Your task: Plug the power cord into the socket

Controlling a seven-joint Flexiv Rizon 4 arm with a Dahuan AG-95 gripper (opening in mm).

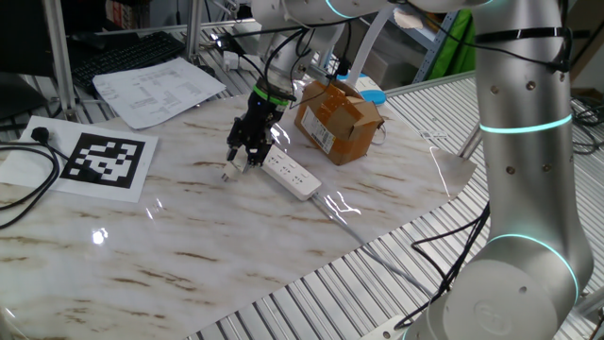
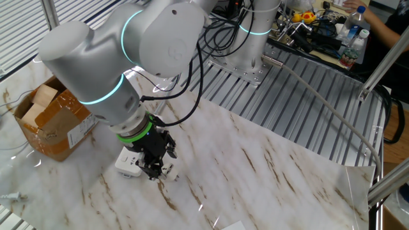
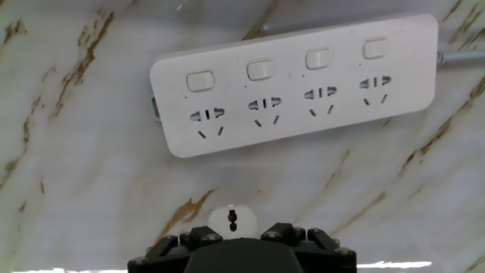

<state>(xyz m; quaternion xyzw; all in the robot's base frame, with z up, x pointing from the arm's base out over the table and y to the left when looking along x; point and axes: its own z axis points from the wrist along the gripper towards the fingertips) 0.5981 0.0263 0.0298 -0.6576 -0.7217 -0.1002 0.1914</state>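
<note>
Beside the strip's (image 3: 295,80) near end, the gripper (image 3: 233,231) pinches the small white plug (image 3: 233,219) just above the marble. Misaligned pins could jam against an outlet face and shove the unfixed strip, or twist the plug in the fingers.

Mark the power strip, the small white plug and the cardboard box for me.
power strip (image 3: 295,83): hand view, bare face between switches and outlets.
small white plug (image 3: 232,218): hand view, its rounded top at the pincer.
cardboard box (image 1: 338,118): both fixed views, front side.

One socket (image 3: 295,83), one power cord (image 3: 233,218), one box (image 1: 338,118).
</note>
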